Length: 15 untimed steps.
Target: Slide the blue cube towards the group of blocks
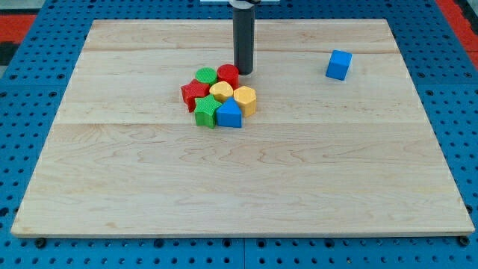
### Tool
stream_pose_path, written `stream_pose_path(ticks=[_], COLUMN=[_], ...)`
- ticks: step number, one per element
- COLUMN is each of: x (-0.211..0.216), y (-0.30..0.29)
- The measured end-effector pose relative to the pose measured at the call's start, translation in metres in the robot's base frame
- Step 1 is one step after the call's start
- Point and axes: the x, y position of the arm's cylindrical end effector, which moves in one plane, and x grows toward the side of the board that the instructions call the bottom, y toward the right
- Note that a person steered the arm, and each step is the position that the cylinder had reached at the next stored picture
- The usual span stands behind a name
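Eight blocks on board: seven clustered near the table top (112, 187) centre, slightly toward the top edge; one apart.
Task block: blue cube (338, 65), alone near the top-right corner, well apart from the group.
Group: green cylinder (205, 75), red cylinder (228, 75), red block (193, 93), yellow block (220, 91), yellow hexagonal block (245, 99), green star-shaped block (205, 110), blue block with peaked top (229, 115).
Tip: my tip (243, 71), just beside the red cylinder, on the group's top-edge side.
Jaws: none fitted; plain rod only.
Step in hand: approach not begun; cube untouched, judged.
Next move: travel round to the cube's right-edge side, then push toward the group.
Cube appearance: bright blue, sharp-edged, resting flat, slightly rotated.
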Motion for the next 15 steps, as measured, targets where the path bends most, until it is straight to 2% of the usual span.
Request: stream_pose_path(ticks=[2, 3, 4, 5, 6, 7, 8, 9, 15], x=[0.008, -0.003, -0.057, -0.076, -0.071, -0.049, -0.023, -0.017, -0.031], y=[0.0, 0.0, 0.024, 0.092, 0.18, 0.217, 0.21, 0.185, 0.058])
